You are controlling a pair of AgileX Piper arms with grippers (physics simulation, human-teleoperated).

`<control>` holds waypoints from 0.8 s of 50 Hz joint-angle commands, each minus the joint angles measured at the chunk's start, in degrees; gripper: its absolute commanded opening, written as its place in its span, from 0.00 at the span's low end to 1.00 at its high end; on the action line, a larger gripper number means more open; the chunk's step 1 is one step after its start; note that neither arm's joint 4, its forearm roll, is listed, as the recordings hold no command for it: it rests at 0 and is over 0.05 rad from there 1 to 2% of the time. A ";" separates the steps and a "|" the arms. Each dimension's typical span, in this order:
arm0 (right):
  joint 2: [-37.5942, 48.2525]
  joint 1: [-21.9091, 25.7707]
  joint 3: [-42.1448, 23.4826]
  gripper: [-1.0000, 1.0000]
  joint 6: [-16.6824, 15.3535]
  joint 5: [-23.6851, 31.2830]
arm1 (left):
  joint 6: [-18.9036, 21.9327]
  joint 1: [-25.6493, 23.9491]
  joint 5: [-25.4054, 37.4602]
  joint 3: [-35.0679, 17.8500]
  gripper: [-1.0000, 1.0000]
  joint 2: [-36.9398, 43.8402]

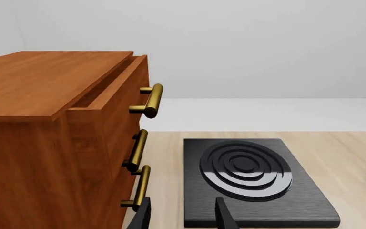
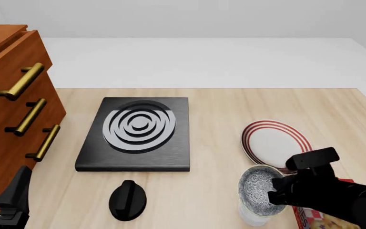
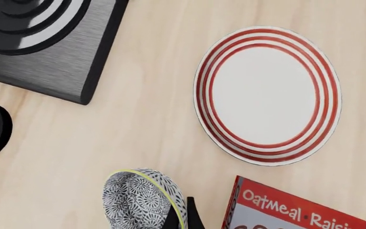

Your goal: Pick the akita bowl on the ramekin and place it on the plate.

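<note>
The right gripper point(image 3: 184, 217) pinches the rim of the empty akita bowl point(image 2: 260, 187) above the ramekin point(image 2: 254, 217), near the empty plate point(image 2: 276, 143); the left gripper point(image 1: 183, 214) stands open.

A light wooden desk point(image 2: 215, 109) carries a black stove burner plate point(image 2: 136, 134) with silver concentric rings, and a black knob point(image 2: 127, 199) lies just in front of it. At the left stands a brown wooden cabinet point(image 2: 5, 114) with three brass handles point(image 2: 30, 116), its top drawer slightly open. A red oatmeal raisin box point(image 3: 291, 207) lies at the near right edge.

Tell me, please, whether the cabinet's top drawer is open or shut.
Open. In the left wrist view the top drawer juts forward of the wooden cabinet, leaving a dark gap behind its front.
</note>
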 commanded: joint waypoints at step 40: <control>-4.43 -11.94 -13.47 0.00 -0.43 4.01 | 0.00 0.00 0.00 0.00 1.00 0.00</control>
